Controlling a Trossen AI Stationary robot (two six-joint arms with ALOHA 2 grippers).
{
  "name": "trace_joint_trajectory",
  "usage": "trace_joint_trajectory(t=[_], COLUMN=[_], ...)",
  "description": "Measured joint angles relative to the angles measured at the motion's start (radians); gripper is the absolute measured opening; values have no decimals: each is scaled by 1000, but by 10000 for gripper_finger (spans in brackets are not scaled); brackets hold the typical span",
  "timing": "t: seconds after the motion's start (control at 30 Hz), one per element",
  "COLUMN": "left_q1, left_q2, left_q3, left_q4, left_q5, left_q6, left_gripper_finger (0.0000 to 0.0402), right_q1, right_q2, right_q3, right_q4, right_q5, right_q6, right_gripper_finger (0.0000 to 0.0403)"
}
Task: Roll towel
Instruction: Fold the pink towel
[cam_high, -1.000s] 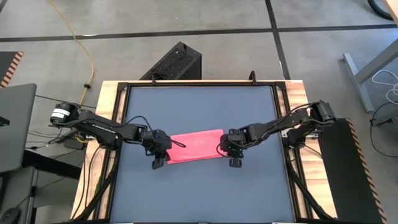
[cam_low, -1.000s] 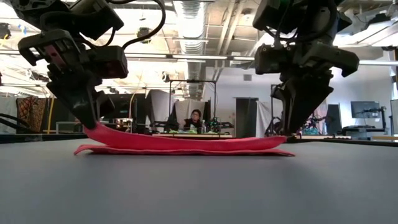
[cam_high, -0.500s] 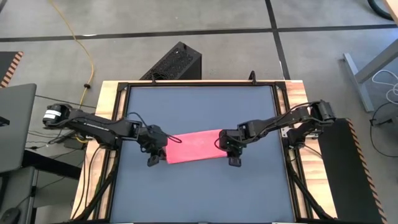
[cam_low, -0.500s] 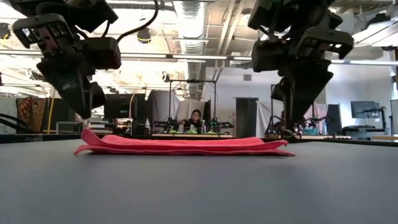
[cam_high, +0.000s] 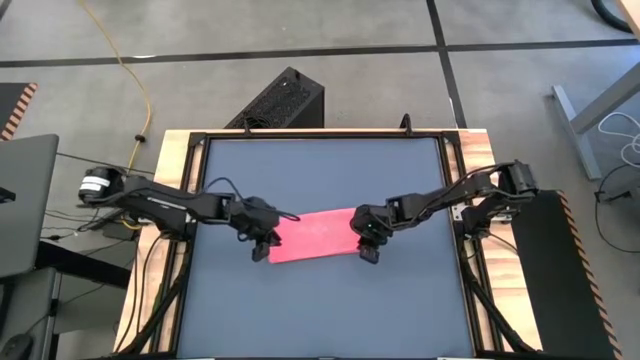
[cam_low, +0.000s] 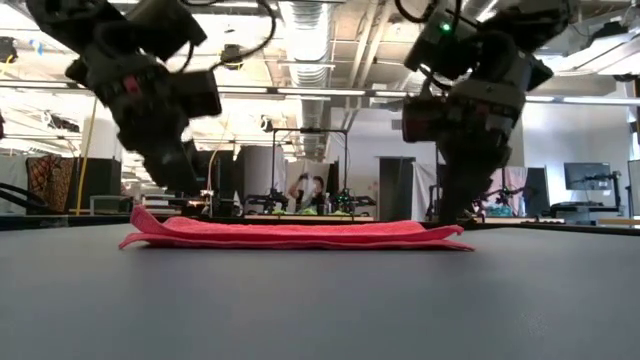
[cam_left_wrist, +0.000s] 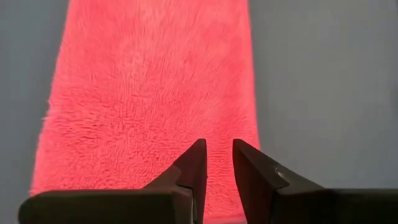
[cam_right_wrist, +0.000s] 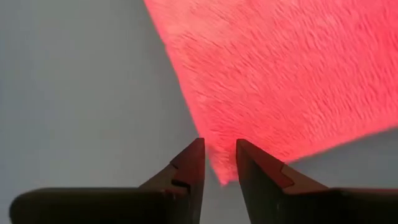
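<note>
The bright pink towel (cam_high: 312, 236) lies flat on the dark grey tabletop, folded over into a long strip; the low view (cam_low: 290, 234) shows two layers. My left gripper (cam_high: 262, 249) hovers tilted above the towel's left end (cam_low: 150, 222), and its fingers (cam_left_wrist: 217, 152) stand a narrow gap apart and empty. My right gripper (cam_high: 366, 251) stands just above the towel's right end (cam_low: 440, 232). Its fingers (cam_right_wrist: 219, 152) are a narrow gap apart over the towel's corner (cam_right_wrist: 221, 171).
Bare grey tabletop (cam_high: 320, 300) stretches on the near and far sides of the towel. A black frame (cam_high: 196, 200) runs round the table. A black box (cam_high: 280, 100) stands on the floor beyond the far edge. A person (cam_low: 312, 190) sits far off in the room.
The towel's left end hung lifted from my left gripper; it now lies down on the layer beneath, free of the fingers. My left gripper has risen, tipped, and drifted a little toward the table's right, over the towel. My right gripper has stayed at about the same height.
</note>
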Motion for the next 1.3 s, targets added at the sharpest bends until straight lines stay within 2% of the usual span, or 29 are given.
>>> trace_joint_trajectory(t=[0.3,0.47,0.7,0.93,1.03,1.13,1.23,1.3], left_q1=[4,4,43,156,202,229,231,221], left_q2=[165,194,137,24,1,9,37,58], left_q3=[-1,2,64,116,116,112,94,84], left_q4=[116,175,160,141,125,88,67,71], left_q5=[82,124,127,169,169,170,202,236], left_q6=[-29,-59,37,112,135,151,164,172], left_gripper_finger=[40,36,36,36,36,36,36,36], right_q1=[37,13,-83,-177,-200,-205,-177,-129], right_q2=[-1,-3,-4,-1,-1,-1,-3,6], right_q3=[-76,-79,-42,141,230,313,337,323], right_q4=[54,1,-99,-405,-534,-565,-458,-327], right_q5=[115,152,161,179,170,133,38,31], right_q6=[34,-128,-394,-516,-515,-445,-293,-230], right_gripper_finger=[110,110,110,110,110,110,110,110])
